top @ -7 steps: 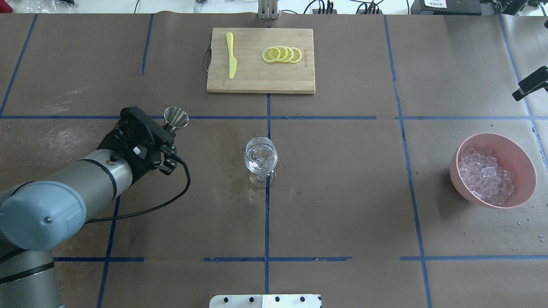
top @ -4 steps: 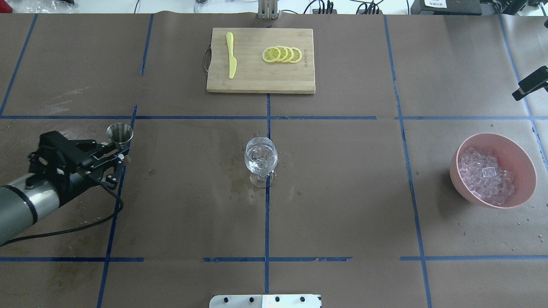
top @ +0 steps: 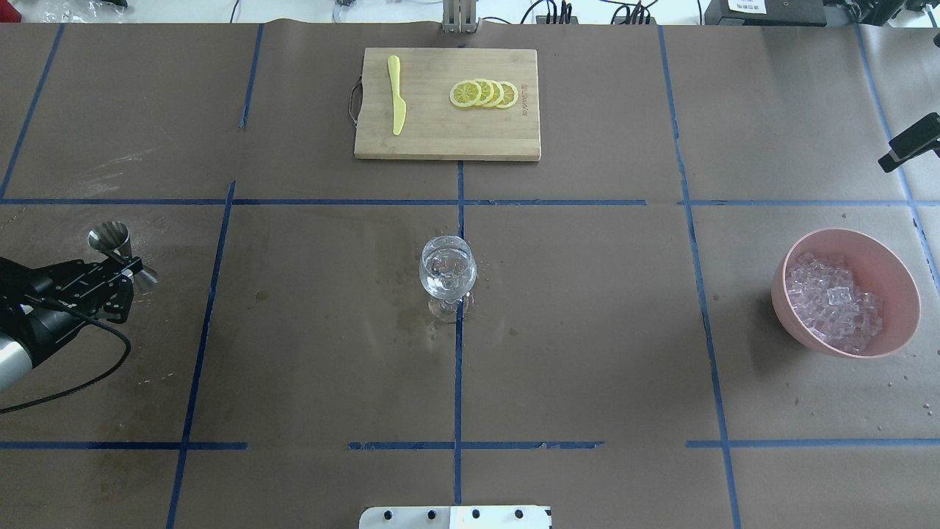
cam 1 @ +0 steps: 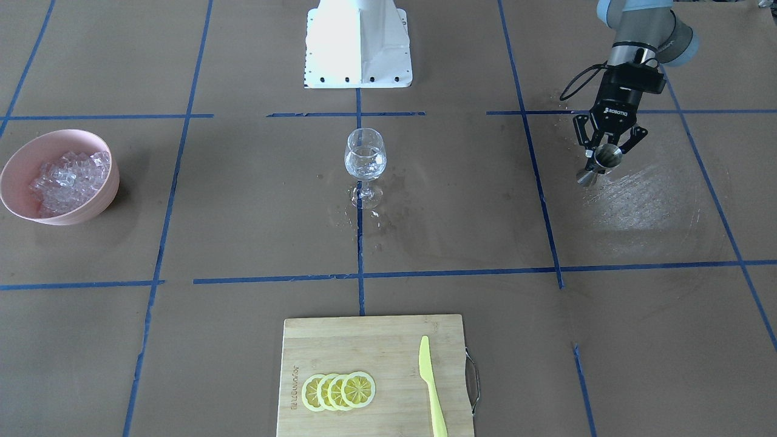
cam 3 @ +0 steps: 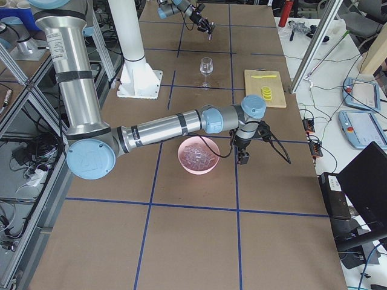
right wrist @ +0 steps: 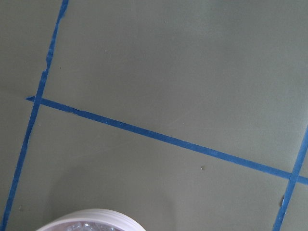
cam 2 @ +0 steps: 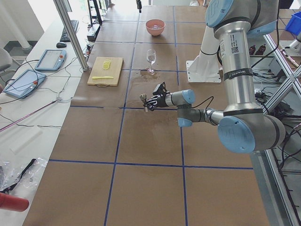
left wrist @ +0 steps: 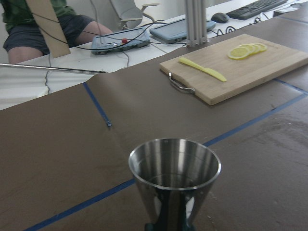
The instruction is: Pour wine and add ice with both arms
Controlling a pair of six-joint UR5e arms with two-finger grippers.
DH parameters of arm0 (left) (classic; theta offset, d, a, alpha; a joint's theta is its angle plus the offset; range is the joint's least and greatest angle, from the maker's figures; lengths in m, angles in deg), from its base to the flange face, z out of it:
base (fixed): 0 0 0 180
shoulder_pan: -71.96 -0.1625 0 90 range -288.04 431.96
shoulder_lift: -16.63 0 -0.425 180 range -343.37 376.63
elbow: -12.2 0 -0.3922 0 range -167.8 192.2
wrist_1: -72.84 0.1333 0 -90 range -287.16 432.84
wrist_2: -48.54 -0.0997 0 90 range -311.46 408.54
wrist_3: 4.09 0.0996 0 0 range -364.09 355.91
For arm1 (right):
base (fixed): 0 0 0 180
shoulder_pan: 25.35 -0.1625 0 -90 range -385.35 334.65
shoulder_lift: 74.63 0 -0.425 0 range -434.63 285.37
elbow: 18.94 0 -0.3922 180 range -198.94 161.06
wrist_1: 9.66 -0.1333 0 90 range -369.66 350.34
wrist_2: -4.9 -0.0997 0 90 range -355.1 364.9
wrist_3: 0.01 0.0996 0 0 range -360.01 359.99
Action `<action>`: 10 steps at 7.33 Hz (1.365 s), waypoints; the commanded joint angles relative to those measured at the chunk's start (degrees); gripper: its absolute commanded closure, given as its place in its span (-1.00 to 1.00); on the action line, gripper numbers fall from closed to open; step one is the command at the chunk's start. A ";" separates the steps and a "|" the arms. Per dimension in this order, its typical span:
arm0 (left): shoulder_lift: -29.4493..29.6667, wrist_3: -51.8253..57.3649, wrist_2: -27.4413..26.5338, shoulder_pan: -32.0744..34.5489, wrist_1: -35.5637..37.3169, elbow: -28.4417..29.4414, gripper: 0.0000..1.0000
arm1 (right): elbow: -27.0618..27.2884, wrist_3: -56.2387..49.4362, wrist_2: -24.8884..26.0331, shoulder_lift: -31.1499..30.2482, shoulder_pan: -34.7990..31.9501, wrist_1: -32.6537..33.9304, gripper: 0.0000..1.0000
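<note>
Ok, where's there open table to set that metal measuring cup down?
Bare paper lies around the left gripper holding the jigger, and in the wide stretches between wine glass and pink bowl, and between glass and cutting board. Crowded: the board, with knife and lemon slices; splashes ring the glass foot.

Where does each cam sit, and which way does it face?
Front: across the table, facing the base; left tool holds jigger, view right.
Overhead: behind robot, looking forward and down; left arm at left edge.
Left: table end, looking along it; left arm near.
Right: opposite end; right arm near.
Left wrist: past jigger toward board.
Right wrist: down at table, bowl rim; no body.
Shared: front and overhead both show glass.
</note>
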 commanded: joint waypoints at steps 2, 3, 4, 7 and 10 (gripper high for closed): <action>-0.46 -10.95 -4.04 -0.39 -1.79 3.17 1.00 | 0.21 0.06 0.00 0.00 0.00 0.00 -1.00; -0.46 -11.13 -5.81 -0.66 -2.40 3.96 1.00 | 0.21 0.06 0.00 -0.09 0.00 0.00 -1.00; -0.38 -12.96 -8.88 -0.83 -4.06 6.31 1.00 | 0.30 0.06 0.00 -0.09 0.00 0.00 -1.00; -0.29 -14.21 -14.44 -4.69 -4.96 8.71 1.00 | 0.39 0.06 -0.09 -0.09 0.00 0.09 -1.00; 0.15 -14.03 -18.14 -8.21 -4.78 10.64 1.00 | 0.47 0.68 -0.18 -0.09 0.00 0.09 -1.00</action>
